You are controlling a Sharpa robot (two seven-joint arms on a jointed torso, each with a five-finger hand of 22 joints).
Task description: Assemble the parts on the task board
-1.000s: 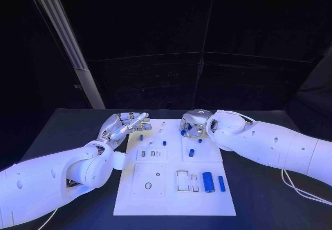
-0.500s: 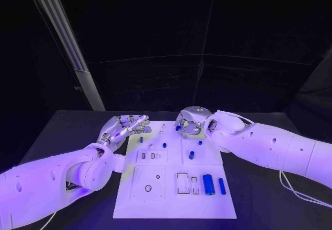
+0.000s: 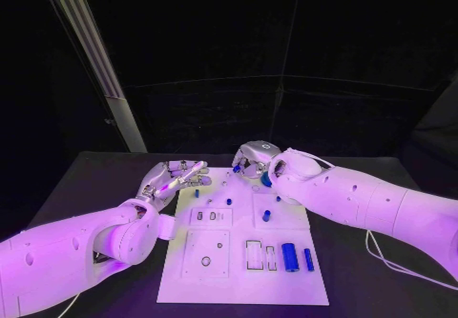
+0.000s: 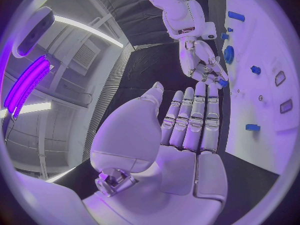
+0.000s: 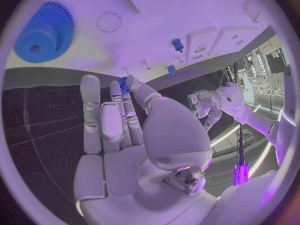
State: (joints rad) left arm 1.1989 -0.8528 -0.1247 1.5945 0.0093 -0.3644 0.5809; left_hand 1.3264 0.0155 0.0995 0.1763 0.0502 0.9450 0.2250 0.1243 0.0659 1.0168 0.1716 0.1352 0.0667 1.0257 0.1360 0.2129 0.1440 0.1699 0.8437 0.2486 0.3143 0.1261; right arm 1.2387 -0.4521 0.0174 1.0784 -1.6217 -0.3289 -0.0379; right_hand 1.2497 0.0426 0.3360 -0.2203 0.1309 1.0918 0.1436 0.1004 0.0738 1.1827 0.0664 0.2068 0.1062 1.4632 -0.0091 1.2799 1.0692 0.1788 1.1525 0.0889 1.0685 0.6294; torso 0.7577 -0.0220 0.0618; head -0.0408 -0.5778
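I see my right hand pinching a small blue part at its fingertips over the far edge of the flat white task board, near a toothed blue gear. Left hand has fingers straight, side by side, holding nothing, at the board's far-left corner. Two blue cylinders lie by rectangular slots on the board, mid black worktop.

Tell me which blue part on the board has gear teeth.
The round blue gear at the board's far end by the right hand; some other small blue parts are toothed too.
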